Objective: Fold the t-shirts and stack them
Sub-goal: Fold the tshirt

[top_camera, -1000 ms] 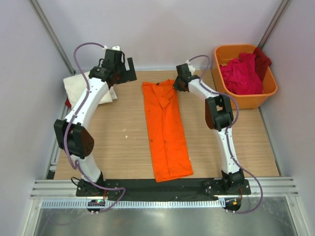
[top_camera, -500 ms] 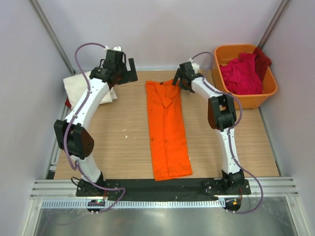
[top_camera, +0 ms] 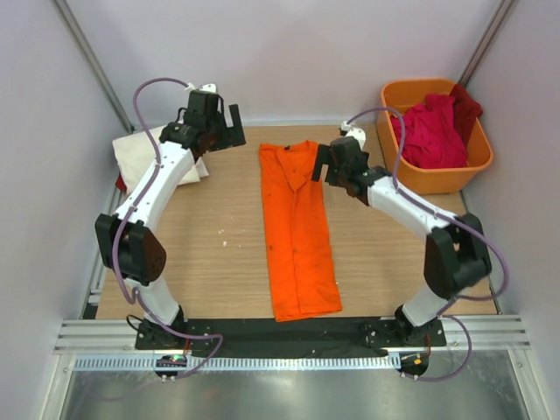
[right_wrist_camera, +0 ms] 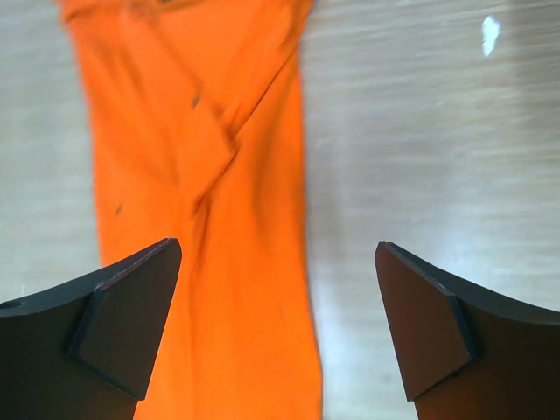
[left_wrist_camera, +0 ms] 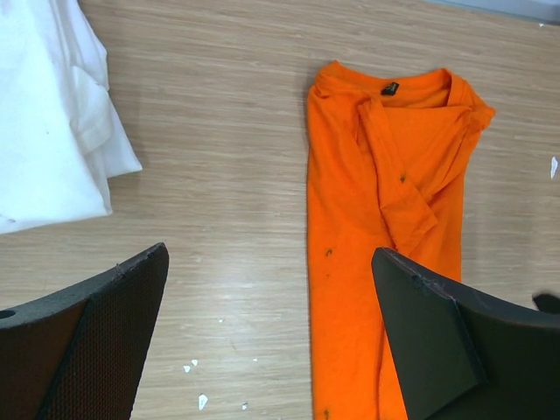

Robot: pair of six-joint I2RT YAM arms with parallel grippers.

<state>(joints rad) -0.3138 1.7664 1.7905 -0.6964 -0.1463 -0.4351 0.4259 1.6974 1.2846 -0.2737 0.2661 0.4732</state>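
— Where was the orange t-shirt (top_camera: 297,232)?
— Beneath my right pincer (right_wrist_camera: 276,249), folded lengthwise on the table (top_camera: 219,245). That and my left pincer (left_wrist_camera: 271,254) gaped empty. Pinching one layer might have undone the fold.

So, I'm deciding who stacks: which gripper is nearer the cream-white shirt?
Left. The left gripper hovers beside the cream-white shirt, near its right edge; the right gripper is across the orange shirt, over that shirt's right side.
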